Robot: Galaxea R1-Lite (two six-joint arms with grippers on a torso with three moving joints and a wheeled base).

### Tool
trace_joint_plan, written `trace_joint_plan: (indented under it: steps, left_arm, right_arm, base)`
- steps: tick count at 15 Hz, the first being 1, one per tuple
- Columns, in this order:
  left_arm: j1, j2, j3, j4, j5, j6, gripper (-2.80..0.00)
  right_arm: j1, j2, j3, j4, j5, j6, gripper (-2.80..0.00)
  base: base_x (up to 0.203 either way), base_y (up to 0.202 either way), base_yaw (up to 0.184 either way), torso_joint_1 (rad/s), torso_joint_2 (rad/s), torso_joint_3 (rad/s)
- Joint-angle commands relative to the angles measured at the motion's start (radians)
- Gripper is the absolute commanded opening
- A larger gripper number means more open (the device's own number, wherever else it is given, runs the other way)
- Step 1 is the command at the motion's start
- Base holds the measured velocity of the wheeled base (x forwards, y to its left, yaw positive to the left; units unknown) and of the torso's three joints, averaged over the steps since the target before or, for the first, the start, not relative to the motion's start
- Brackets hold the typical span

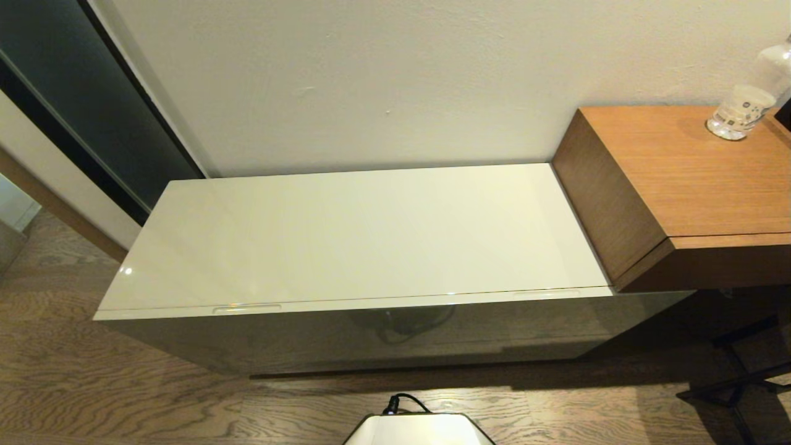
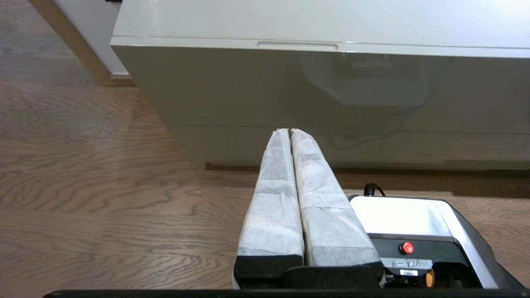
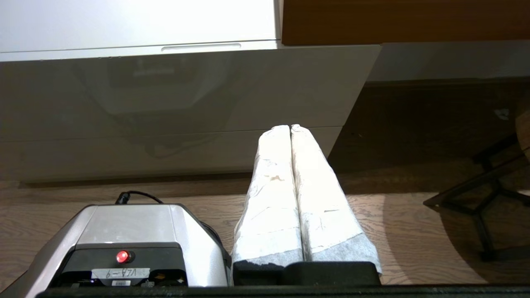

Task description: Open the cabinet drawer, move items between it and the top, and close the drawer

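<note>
The cream-white cabinet [image 1: 395, 340] stands against the wall, its dark glossy face toward me. Its top [image 1: 358, 235] is bare and glossy. The drawer [image 1: 371, 305] is pushed in; only its narrow front strip shows, with an oblong cut-out [image 1: 246, 308] near the left end and another [image 1: 547, 293] near the right end. My left gripper [image 2: 290, 130] hangs shut and empty in front of the cabinet face, below the left oblong cut-out [image 2: 297, 44]. My right gripper [image 3: 290, 126] is shut and empty too, low before the face, below the right oblong cut-out [image 3: 201, 47]. Neither arm shows in the head view.
A taller brown wood-grain desk [image 1: 680, 185] abuts the cabinet's right end, with a clear plastic bottle [image 1: 741, 108] on it. A dark chair base [image 1: 735, 377] stands on the wood floor at the right. My own white base [image 1: 417, 429] sits close before the cabinet.
</note>
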Motion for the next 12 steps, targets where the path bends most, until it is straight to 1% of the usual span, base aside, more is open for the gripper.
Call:
trace_joint_plan:
  steps: [1,5,7,8,9,10,11,12]
  left_arm:
    - [0.0,0.002,0.0,0.0,0.001,-0.001,-2.8]
    - [0.0,0.002,0.0,-0.003,0.001,-0.001,-2.8]
    - [0.0,0.002,-0.003,-0.003,0.001,0.016,-2.8]
    - [0.0,0.003,-0.001,0.002,-0.002,0.037,-2.8]
    - [0.0,0.002,0.012,-0.001,-0.009,0.112,-2.8]
    - [0.0,0.002,0.024,-0.012,-0.032,0.194,-2.8]
    - [0.0,0.002,0.036,-0.043,-0.053,0.206,-2.8]
    - [0.0,0.002,0.045,-0.063,-0.051,0.198,-2.8]
  right_arm:
    - [0.0,0.002,0.003,0.0,0.001,0.0,-2.8]
    - [0.0,0.002,0.003,0.0,-0.002,0.003,-2.8]
    - [0.0,0.002,0.003,0.0,-0.001,0.002,-2.8]
    - [0.0,0.002,0.003,-0.003,0.001,0.002,-2.8]
    - [0.0,0.002,0.002,-0.003,0.001,0.003,-2.8]
    - [0.0,0.002,0.002,-0.003,-0.001,0.011,-2.8]
    - [0.0,0.002,0.003,-0.001,-0.002,0.02,-2.8]
    - [0.0,0.002,0.003,-0.001,-0.002,0.021,-2.8]
  base:
    - [0.0,0.0,0.0,0.0,0.0,0.0]
    - [0.0,0.0,0.0,0.0,0.0,0.0]
    - [0.0,0.0,0.0,0.0,0.0,0.0]
    - [0.0,0.0,0.0,0.0,0.0,0.0]
    - [0.0,0.0,0.0,0.0,0.0,0.0]
    - [0.0,0.0,0.0,0.0,0.0,0.0]
    - [0.0,0.0,0.0,0.0,0.0,0.0]
    - [0.0,0.0,0.0,0.0,0.0,0.0]
